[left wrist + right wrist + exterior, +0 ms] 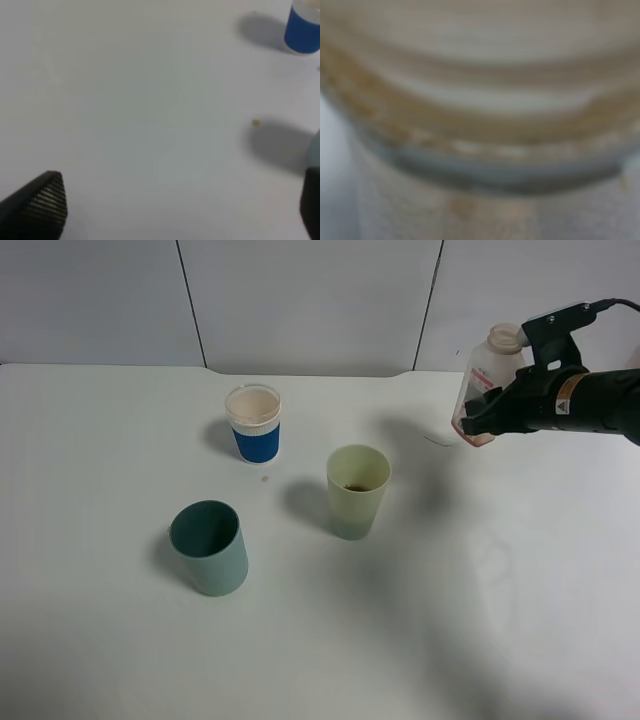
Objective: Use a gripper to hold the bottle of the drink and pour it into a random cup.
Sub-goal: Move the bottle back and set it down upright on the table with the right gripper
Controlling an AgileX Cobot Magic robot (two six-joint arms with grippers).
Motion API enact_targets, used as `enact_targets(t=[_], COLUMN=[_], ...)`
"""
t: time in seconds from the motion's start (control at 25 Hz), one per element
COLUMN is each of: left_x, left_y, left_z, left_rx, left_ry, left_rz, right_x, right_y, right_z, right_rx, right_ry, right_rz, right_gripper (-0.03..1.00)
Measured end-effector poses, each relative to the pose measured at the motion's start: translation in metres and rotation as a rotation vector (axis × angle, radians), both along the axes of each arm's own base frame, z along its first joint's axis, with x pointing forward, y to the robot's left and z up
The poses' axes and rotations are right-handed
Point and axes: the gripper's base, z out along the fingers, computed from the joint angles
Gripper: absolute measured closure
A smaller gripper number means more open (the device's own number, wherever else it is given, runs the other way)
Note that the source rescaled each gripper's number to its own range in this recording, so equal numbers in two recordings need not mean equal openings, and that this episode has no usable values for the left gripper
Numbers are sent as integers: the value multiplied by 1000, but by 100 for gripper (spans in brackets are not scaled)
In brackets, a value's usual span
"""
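We note the right gripper (pixel 487 412) at the right side of the table (pixel 100 640), its fingers pinched on the bottle of the drink (pixel 487 370), which it holds off the surface, near the back edge and roughly upright with a slight tilt. The bottle's wide neck is open at the top; a little brown drink shows at its lower corner. In the right wrist view the bottle (pixel 480 100) fills the frame, blurred, and we can make out no fingers there. The cup (pixel 357 490), pale yellow-green, stands upright near the table centre, well apart from the bottle, with a dark patch of liquid at its bottom. The teal tumbler (pixel 209 546) stands nearer the front left, and the blue-and-white paper cup (pixel 254 423) stands behind it. In the left wrist view we see the left gripper (pixel 185 210) above bare table, its fingertips (pixel 47 197) spread wide with nothing between them; the paper cup (pixel 303 30) sits at the frame's corner.
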Motion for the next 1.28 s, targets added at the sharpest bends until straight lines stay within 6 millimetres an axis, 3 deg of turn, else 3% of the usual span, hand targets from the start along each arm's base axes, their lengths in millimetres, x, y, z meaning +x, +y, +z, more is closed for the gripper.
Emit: enact_targets(t=[0.32,0.88,1.28], left_x=[0,0,0], left_y=[0,0,0], left_z=[0,0,0], left_rx=[0,0,0], left_ry=[0,0,0], left_rz=[0,0,0], right_x=[19,26,28], right_y=[2,5,3], right_z=[-4,-33,-41], right_rx=[-7,24,60], right_ry=[-8,-3,21], right_rz=[20,31,-28], right_gripper=[97,97,97])
